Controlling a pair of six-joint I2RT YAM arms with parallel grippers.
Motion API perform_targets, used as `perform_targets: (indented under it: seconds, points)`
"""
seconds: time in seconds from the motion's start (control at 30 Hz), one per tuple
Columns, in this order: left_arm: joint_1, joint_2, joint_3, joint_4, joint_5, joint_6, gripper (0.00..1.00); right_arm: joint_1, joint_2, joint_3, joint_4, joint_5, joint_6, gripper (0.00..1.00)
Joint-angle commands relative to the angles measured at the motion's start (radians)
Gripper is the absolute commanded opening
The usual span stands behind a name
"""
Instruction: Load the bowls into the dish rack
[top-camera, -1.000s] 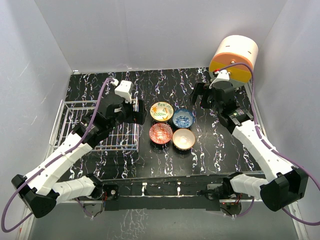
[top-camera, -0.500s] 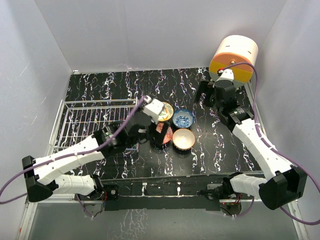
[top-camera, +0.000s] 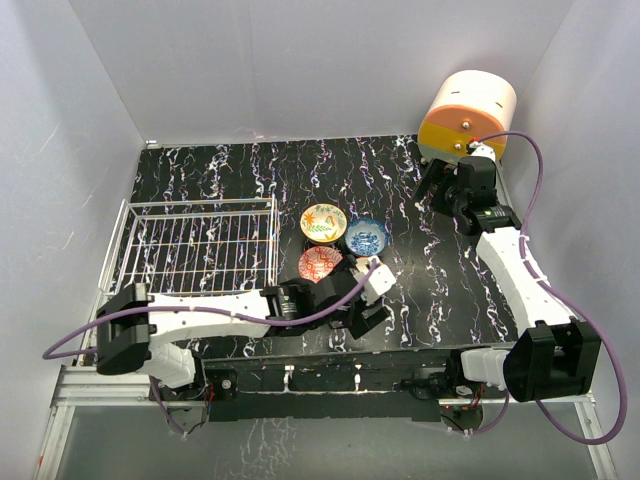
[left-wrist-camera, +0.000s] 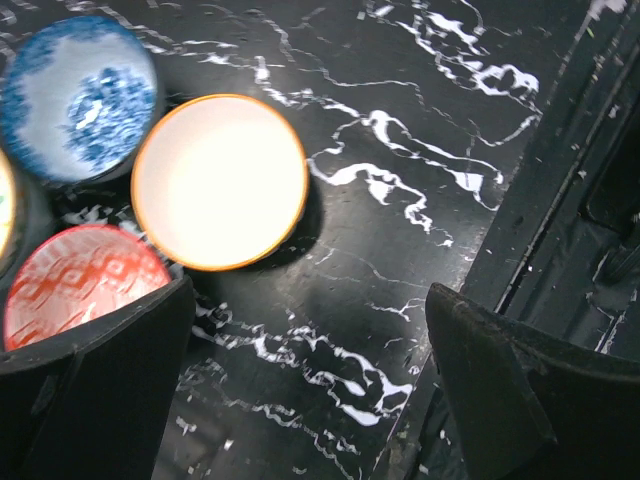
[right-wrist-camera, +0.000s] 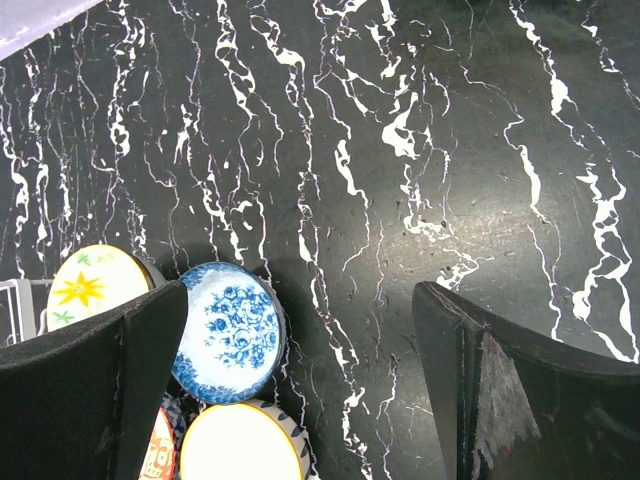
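Observation:
Four bowls sit in a cluster mid-table: yellow-floral (top-camera: 323, 222), blue (top-camera: 367, 237), red (top-camera: 320, 264), and a tan-rimmed one (left-wrist-camera: 220, 180) hidden under my left wrist in the top view. The white wire dish rack (top-camera: 195, 250) stands at the left and holds no bowls. My left gripper (top-camera: 362, 316) is open and empty, low over bare table just in front of the tan bowl; it also shows in the left wrist view (left-wrist-camera: 310, 400). My right gripper (top-camera: 432, 186) is open and empty, raised at the back right, looking down on the blue bowl (right-wrist-camera: 228, 330) and the yellow-floral bowl (right-wrist-camera: 95, 290).
A cream-and-orange cylindrical drawer unit (top-camera: 468, 118) stands at the back right corner, right behind my right wrist. The table's front edge rail (left-wrist-camera: 560, 200) runs close to my left gripper's right finger. White walls enclose the table.

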Motion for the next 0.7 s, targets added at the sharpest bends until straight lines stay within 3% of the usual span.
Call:
perform_targets:
  seconds: [0.0, 0.33, 0.67]
  points:
    - [0.030, 0.052, 0.023, 0.128, 0.139, 0.075, 0.97, -0.010, -0.006, -0.002, 0.078, -0.037, 0.012, 0.98]
    - [0.075, 0.183, 0.045, 0.175, 0.291, 0.083, 0.92, -0.037, 0.016, -0.023, 0.105, -0.074, 0.016, 0.98]
    - [0.136, 0.298, 0.090, 0.230, 0.279, 0.136, 0.84, -0.063, 0.027, -0.043, 0.135, -0.112, 0.019, 0.98]
